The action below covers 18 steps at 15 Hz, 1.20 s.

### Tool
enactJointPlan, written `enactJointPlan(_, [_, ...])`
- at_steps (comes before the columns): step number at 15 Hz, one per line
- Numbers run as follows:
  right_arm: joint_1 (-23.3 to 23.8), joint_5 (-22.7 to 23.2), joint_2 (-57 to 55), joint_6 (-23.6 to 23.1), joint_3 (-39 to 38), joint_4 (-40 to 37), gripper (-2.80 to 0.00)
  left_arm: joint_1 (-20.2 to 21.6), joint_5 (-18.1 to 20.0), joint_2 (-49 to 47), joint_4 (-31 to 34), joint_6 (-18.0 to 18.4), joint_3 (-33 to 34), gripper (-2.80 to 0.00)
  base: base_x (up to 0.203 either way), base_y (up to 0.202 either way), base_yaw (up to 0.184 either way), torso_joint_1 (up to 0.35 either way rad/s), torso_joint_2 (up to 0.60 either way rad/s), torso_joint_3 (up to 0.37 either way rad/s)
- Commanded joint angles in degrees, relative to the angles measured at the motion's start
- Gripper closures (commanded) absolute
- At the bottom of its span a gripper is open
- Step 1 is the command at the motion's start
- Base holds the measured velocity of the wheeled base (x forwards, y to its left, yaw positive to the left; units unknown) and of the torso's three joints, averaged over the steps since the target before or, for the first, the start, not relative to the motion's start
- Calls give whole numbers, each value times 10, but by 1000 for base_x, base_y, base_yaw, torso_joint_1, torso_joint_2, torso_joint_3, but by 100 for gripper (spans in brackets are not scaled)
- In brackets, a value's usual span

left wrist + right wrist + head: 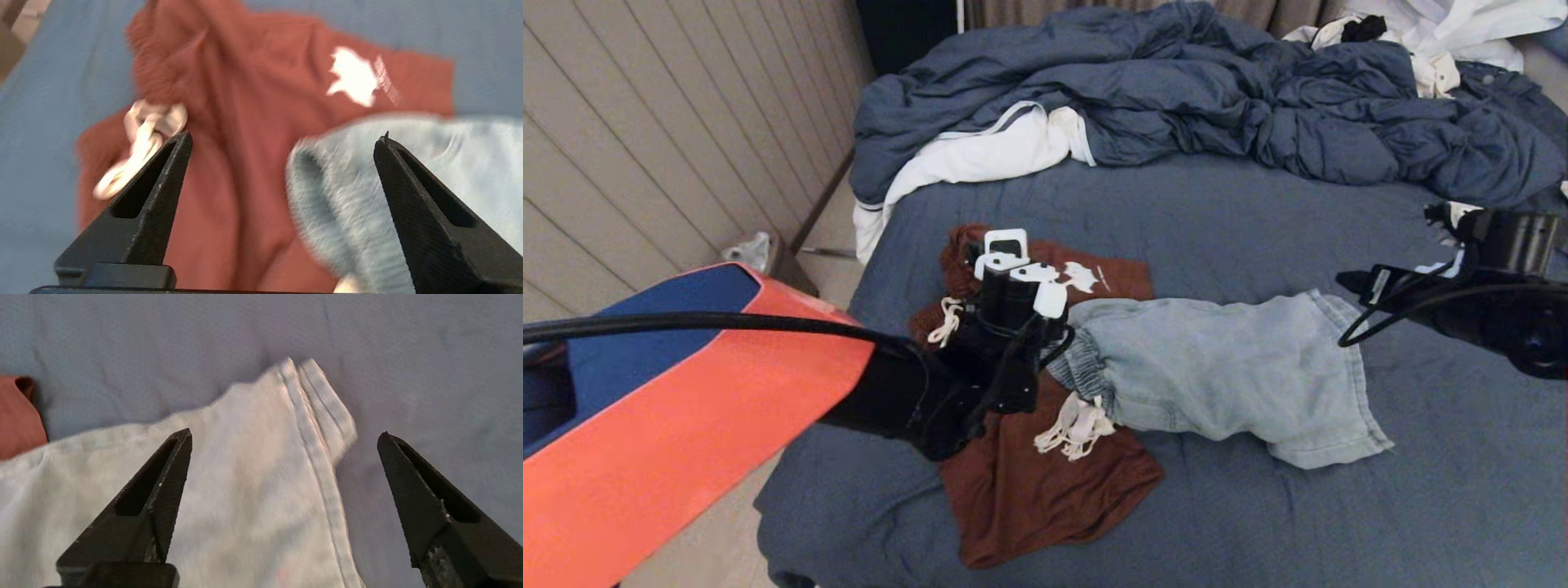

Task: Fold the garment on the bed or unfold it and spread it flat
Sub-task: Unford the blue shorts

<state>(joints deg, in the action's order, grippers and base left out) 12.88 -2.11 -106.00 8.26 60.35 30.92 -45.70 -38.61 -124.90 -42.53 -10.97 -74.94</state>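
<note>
Pale denim shorts (1217, 371) lie flat across the middle of the bed (1258, 212), their waistband overlapping rust-brown shorts (1045, 482) on the left. The left gripper (282, 143) hangs released above that waistband; the right gripper (284, 437), also spread and empty, hangs over the hem (322, 404).

1. The bed (1258, 220) wears a slate-blue sheet.
2. A rumpled blue duvet (1176, 90) with white lining lies along its far side.
3. Rust-brown shorts (1029, 490) lie near the left edge.
4. Light denim shorts (1217, 367) lie to their right, the waistband overlapping them.
</note>
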Motion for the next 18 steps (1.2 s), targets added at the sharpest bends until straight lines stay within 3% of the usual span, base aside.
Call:
enactJointPlan(1, [10, 7, 31, 0, -48, 0, -280, -2, -2, 46, -40, -12, 106, -280, 0, 0, 0, 0, 0, 0])
enactJointPlan(3, [25, 27, 16, -3, -81, -2, -280, -5, 7, 31, -56, -63, 145, -280, 0, 0, 0, 0, 0, 0])
enactJointPlan(4, [32, 40, 9, -13, -91, -4, 0, -5, 19, 29, -50, -73, 150, 0, 0, 0, 0, 0, 0, 0])
enactJointPlan(7, [70, 74, -21, -77, -92, -44, 0, -5, 74, 36, -2, -83, 141, 0, 0, 0, 0, 0, 0, 0])
enactJointPlan(9, [87, 83, -54, -106, -89, -49, 0, -15, 86, 30, 55, -113, 110, 0, 0, 0, 0, 0, 0, 0])
enactJointPlan(11, [90, 84, -68, -117, -89, -46, 0, -22, 103, 20, 115, -150, 86, 0, 0, 0, 0, 0, 0, 0])
enactJointPlan(15, [90, 89, -73, -125, -95, -49, 0, -34, 115, 16, 193, -168, 26, 0, 0, 0, 0, 0, 0, 0])
enactJointPlan(18, [87, 91, -80, -126, -103, -45, 0, -38, 150, -7, 238, -197, -19, 0, 0, 0, 0, 0, 0, 0])
